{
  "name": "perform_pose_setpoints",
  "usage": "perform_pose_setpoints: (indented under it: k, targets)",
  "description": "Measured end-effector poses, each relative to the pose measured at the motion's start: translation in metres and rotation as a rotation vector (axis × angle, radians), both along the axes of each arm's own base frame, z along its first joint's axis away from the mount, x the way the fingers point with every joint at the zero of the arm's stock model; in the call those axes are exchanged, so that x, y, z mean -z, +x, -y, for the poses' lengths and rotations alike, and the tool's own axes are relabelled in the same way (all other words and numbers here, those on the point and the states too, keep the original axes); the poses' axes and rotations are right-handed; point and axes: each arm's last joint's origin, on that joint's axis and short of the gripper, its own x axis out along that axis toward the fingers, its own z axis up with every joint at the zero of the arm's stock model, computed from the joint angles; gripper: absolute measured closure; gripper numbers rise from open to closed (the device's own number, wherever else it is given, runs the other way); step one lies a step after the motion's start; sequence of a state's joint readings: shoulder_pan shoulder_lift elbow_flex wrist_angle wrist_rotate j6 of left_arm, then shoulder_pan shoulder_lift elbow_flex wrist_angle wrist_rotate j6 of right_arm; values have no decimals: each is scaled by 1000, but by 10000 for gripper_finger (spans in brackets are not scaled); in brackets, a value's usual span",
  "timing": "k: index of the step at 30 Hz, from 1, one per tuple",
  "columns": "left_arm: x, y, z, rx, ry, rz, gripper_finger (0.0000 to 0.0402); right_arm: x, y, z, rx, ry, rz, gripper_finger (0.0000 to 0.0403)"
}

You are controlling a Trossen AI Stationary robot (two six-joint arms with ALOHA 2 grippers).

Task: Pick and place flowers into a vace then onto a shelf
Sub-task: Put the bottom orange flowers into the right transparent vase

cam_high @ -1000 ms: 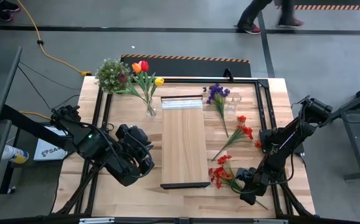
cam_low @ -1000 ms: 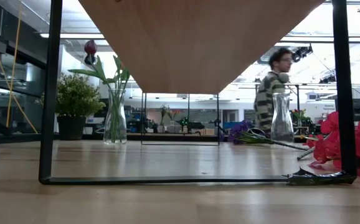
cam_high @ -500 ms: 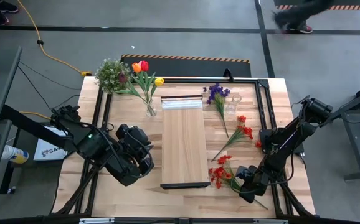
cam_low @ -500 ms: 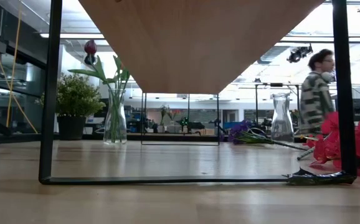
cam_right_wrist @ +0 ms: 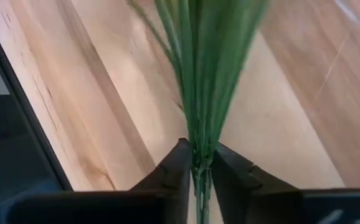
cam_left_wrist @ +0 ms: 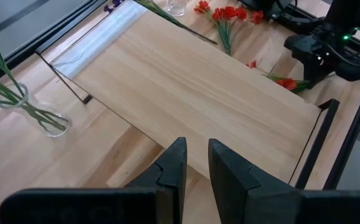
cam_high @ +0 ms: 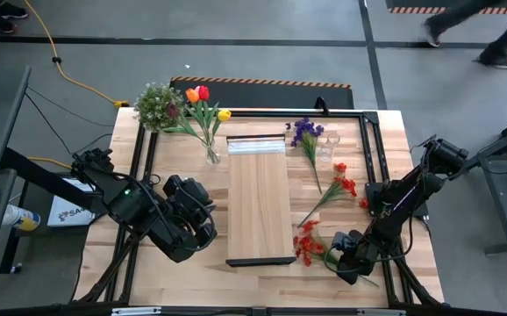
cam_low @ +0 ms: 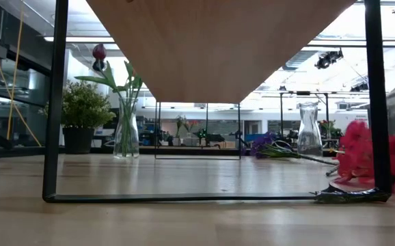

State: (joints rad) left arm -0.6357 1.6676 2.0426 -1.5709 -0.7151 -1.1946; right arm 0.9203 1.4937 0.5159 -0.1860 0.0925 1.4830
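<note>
My right gripper [cam_high: 339,260] is down at the table's near right corner, shut on a red small-blossom spray [cam_high: 309,245] that lies beside the shelf [cam_high: 258,197]. My left gripper [cam_left_wrist: 195,146] hovers above the table left of the shelf, part open, with nothing between its fingers. More flowers lie on the table to the right of the shelf: another red spray [cam_high: 337,189] and a purple sprig [cam_high: 304,132]. A glass vase [cam_high: 211,156] at the far left holds tulips. An empty glass vase [cam_high: 328,147] stands at the far right. My right gripper pinches the red spray's bundle of green stems [cam_right_wrist: 198,149] between its two fingers, at the end away from the blossoms. The fingers slant steeply down from the table's right side. The red blossoms [cam_low: 358,154] sit low by the shelf's leg; whether they rest on the table I cannot tell.
A bushy potted plant [cam_high: 157,105] stands at the far left corner. The shelf's black frame legs [cam_low: 54,102] stand on the tabletop. Black rails [cam_high: 372,158] run along the table's sides. A person walks past beyond the far edge.
My right gripper has shut on the red spray's stems and tipped a little. The spray's blossoms have shifted slightly toward the shelf. The person in the background has walked on to the right.
</note>
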Motion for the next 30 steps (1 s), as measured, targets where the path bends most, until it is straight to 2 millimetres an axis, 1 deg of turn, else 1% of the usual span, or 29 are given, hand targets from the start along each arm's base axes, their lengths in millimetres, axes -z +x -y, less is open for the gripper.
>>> perform_pose_setpoints:
  k: [3,5,11,16,24,30]
  targets:
    - [0,0,0,7,6,-4,300,0,0,0,2,-1,4,384]
    - [0,0,0,8,6,-4,300,0,0,0,2,0,5,392]
    - [0,0,0,9,7,-5,300,-3,3,-4,2,51,42,382]
    - [0,0,0,12,10,-7,300,-13,3,-3,4,91,83,393]
    - [0,0,0,15,10,-9,300,-37,-2,9,77,95,143,394]
    - [0,0,0,22,-5,-19,300,-54,-14,27,105,78,109,394]
